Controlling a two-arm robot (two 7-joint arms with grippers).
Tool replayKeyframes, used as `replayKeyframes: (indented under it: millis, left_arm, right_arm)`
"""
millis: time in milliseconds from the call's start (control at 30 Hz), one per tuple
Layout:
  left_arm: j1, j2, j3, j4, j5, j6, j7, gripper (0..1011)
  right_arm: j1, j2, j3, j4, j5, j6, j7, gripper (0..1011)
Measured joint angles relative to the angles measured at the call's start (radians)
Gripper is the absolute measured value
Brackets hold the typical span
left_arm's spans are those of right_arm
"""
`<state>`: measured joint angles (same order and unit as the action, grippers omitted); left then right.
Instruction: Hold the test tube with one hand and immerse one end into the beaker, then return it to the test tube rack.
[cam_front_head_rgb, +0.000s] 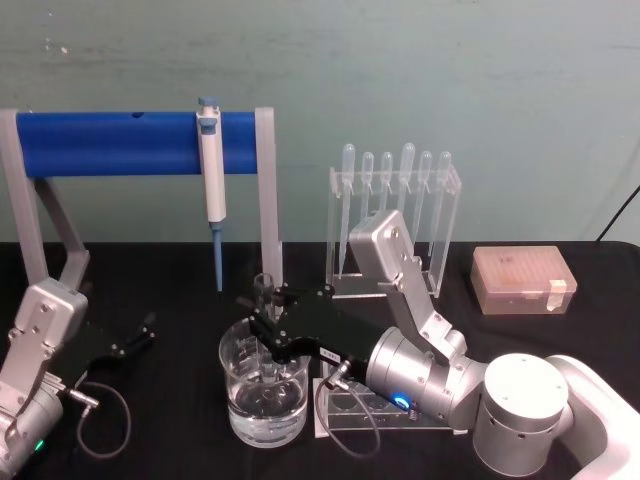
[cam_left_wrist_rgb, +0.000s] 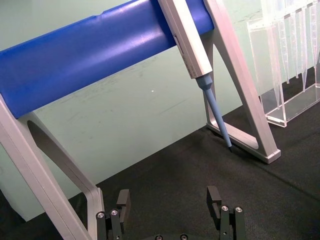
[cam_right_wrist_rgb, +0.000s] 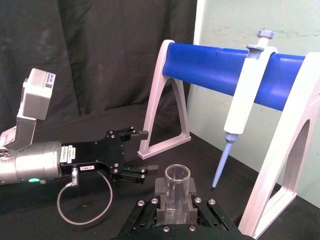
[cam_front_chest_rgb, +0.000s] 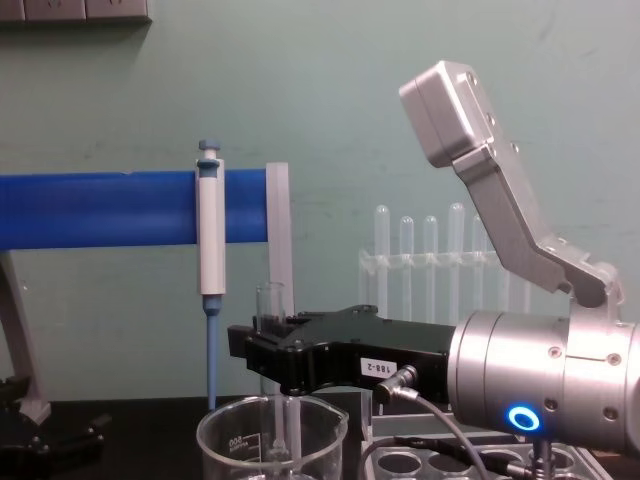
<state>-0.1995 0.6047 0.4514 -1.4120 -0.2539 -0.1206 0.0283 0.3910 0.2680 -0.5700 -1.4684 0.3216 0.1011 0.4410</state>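
Note:
The test tube (cam_front_head_rgb: 263, 288) stands upright in my right gripper (cam_front_head_rgb: 262, 318), whose black jaws are shut on it just below the rim. Its lower end reaches down inside the beaker (cam_front_head_rgb: 264, 395), which holds clear liquid at the bottom. From the chest, the test tube (cam_front_chest_rgb: 271, 300) rises above my right gripper (cam_front_chest_rgb: 262, 345) and its lower part shows through the beaker (cam_front_chest_rgb: 225, 445). The right wrist view looks down on the test tube's rim (cam_right_wrist_rgb: 178, 175) between the pads. My left gripper (cam_front_head_rgb: 135, 335) is held open above the table at the left, well apart from the beaker.
A stand with a blue bar (cam_front_head_rgb: 110, 143) carries a white-and-blue pipettor (cam_front_head_rgb: 212, 170) behind the beaker. A clear rack of plastic pipettes (cam_front_head_rgb: 395, 215) stands at the back right, a tan tip box (cam_front_head_rgb: 522, 280) beside it. A clear rack with round holes (cam_front_head_rgb: 345, 410) lies under my right arm.

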Motion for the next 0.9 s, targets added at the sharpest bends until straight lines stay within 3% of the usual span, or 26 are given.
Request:
replayKeyframes:
  millis: [900]
  left_arm:
    - [0.000,0.000,0.000,0.000,0.000,0.000,0.000,1000]
  right_arm:
    - [0.000,0.000,0.000,0.000,0.001,0.000,0.000,225]
